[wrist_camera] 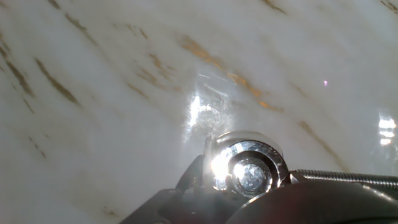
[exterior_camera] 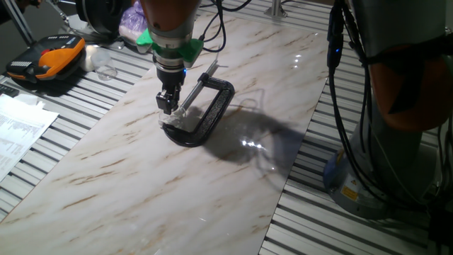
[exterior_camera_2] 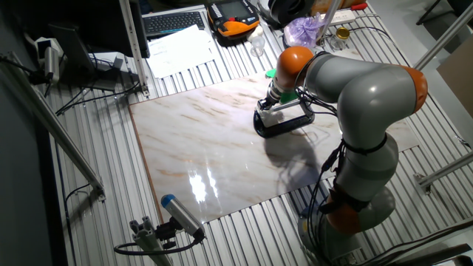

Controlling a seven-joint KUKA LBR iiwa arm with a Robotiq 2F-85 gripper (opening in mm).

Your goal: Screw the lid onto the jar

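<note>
On the marble board: everything of the task sits near its middle, toward the far side in one fixed view.
Board: pale marble slab (exterior_camera: 141,184) with brown veins, lying on a ribbed metal table (exterior_camera: 64,156).
Clamp: big black C-shaped clamp (exterior_camera: 212,113) flat on the board, its steel screw rod (exterior_camera: 197,88) running across the opening.
Jar: small clear jar (exterior_camera: 172,123) held at the near end of the clamp, under the gripper; it is hard to make out against the glare in both fixed views.
Lid: shiny round metal cap (wrist_camera: 249,171) with a darker centre, seen from above in the hand view, low in the picture; a clear rim shows around it, so it seems to lie on the jar's mouth, though whether it is seated I cannot tell.
Rod in hand view: threaded steel rod (wrist_camera: 348,179) coming in from the right edge, just beside the lid.
Gripper: gripper (exterior_camera: 168,104) pointing straight down over the jar, fingertips close to it; the fingers are about half open, but whether they are closed on anything I cannot tell.
Arm: orange and grey arm (exterior_camera_2: 355,81) bent over the board, with a green collar (exterior_camera: 173,46) above the hand.
Off the board: orange and black case (exterior_camera: 49,60) and some papers (exterior_camera: 18,127) on the table to the left in one fixed view; a keyboard (exterior_camera_2: 174,22) at the far edge in the other.
</note>
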